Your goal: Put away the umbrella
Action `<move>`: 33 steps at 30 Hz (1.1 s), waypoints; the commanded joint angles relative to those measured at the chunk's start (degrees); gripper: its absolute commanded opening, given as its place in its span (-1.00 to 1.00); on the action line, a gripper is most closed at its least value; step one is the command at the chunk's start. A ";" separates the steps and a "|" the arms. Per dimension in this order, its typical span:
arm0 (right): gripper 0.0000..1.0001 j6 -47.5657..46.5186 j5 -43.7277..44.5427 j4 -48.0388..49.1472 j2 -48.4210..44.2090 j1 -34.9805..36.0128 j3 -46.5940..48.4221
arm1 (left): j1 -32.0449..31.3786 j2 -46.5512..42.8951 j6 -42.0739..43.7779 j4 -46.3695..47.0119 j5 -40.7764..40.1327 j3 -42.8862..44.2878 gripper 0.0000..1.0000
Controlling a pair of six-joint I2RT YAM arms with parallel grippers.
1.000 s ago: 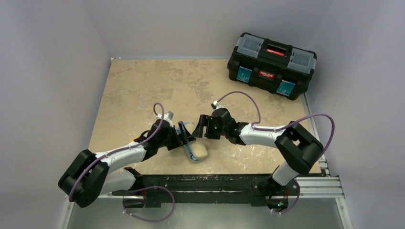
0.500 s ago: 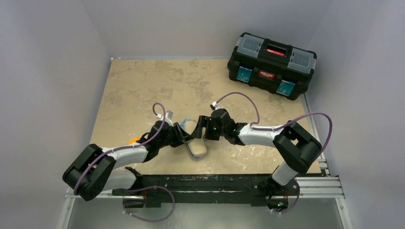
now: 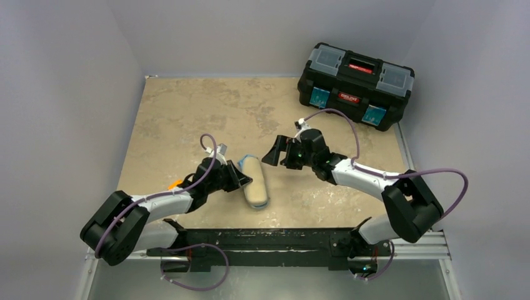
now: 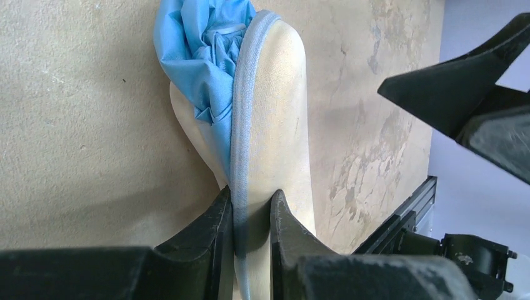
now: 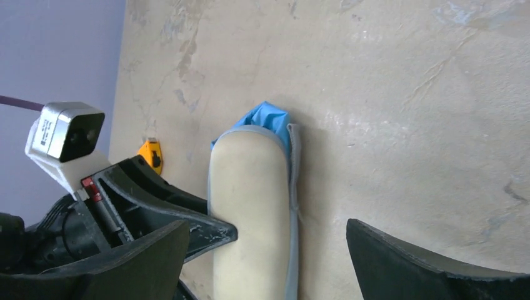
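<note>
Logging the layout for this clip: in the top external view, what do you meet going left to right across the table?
Orange tape measure → left gripper → beige case it grips, with the umbrella poking out → open right gripper → black toolbox.

Case (image 3: 255, 182) near table (image 3: 187, 112) front edge, umbrella (image 4: 197, 62) in its far end, toolbox (image 3: 355, 85) far right

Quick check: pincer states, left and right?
Left pincer: closed on the piped edge of the case.
Right pincer: open, holding nothing.
</note>
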 commanded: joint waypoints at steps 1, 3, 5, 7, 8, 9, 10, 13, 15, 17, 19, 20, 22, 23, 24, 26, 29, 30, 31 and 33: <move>0.97 -3.07 -7.16 4.41 0.41 -2.35 -3.37 | 0.25 -1.64 6.55 -1.72 1.20 -1.41 -1.00; 0.98 -2.82 -10.87 7.76 2.28 -2.68 -4.04 | 0.23 -3.05 7.30 -0.37 2.77 -1.66 -1.00; 0.98 -2.14 -13.80 11.07 4.18 -2.63 -4.54 | 0.27 -4.71 7.95 0.08 4.85 -1.59 -1.00; 0.98 -0.29 -16.97 15.61 5.12 -2.67 -5.50 | 0.23 -6.88 8.30 0.30 6.54 -1.38 -1.00; 0.98 0.58 -18.38 17.86 5.49 -2.63 -5.96 | 0.21 -8.12 8.42 0.41 7.41 -1.30 -1.00; 0.98 1.26 -19.35 19.51 5.76 -2.67 -6.22 | 0.25 -9.53 8.45 0.10 7.94 -1.08 -1.00; 0.98 1.83 -19.79 20.71 5.96 -2.62 -6.25 | 0.23 -11.18 8.38 -0.35 8.36 -0.90 -1.00; 0.98 4.62 -22.35 26.25 6.48 -2.63 -7.09 | 0.21 -16.42 8.16 -2.34 9.29 0.06 -1.00; 0.98 7.06 -23.18 29.55 6.83 -2.64 -7.15 | 0.24 -19.15 8.32 -4.44 9.47 1.10 -1.00; 0.98 9.44 -24.28 32.83 7.39 -2.60 -7.28 | 0.21 -21.15 8.60 -6.48 9.61 2.37 -1.00; 0.98 11.66 -25.90 37.21 8.32 -2.61 -7.61 | 0.23 -22.14 8.95 -7.48 10.46 3.58 -1.00; 0.98 12.54 -26.45 38.85 8.94 -2.59 -7.62 | 0.25 -22.27 8.98 -7.78 10.97 4.21 -1.00; 0.98 14.19 -27.86 42.80 10.07 -2.32 -7.43 | 0.22 -22.24 8.55 -7.43 11.84 5.20 -1.00; 0.98 14.81 -28.46 43.92 10.60 -2.08 -7.01 | 0.21 -22.25 8.07 -7.13 12.21 5.42 -1.00; 0.97 15.38 -28.81 44.76 11.02 -1.82 -6.65 | 0.26 -22.28 7.76 -6.92 12.21 5.66 -1.00; 0.95 16.05 -28.92 45.59 11.45 -1.10 -5.93 | 0.26 -22.53 7.42 -6.56 12.30 6.17 -1.00; 0.75 16.67 -28.48 46.17 11.44 -0.19 -5.40 | 0.23 -22.55 7.48 -6.77 12.44 7.12 -1.00; 0.64 17.14 -28.21 46.86 11.32 -0.04 -5.53 | 0.21 -22.54 7.63 -7.12 12.51 7.48 -1.00; 0.54 17.72 -28.13 47.78 11.23 -0.02 -5.66 | 0.24 -22.51 7.77 -7.45 12.75 7.74 -1.00; 0.35 19.09 -27.88 49.57 11.09 -0.01 -5.91 | 0.24 -22.71 7.88 -7.96 13.20 8.02 -1.00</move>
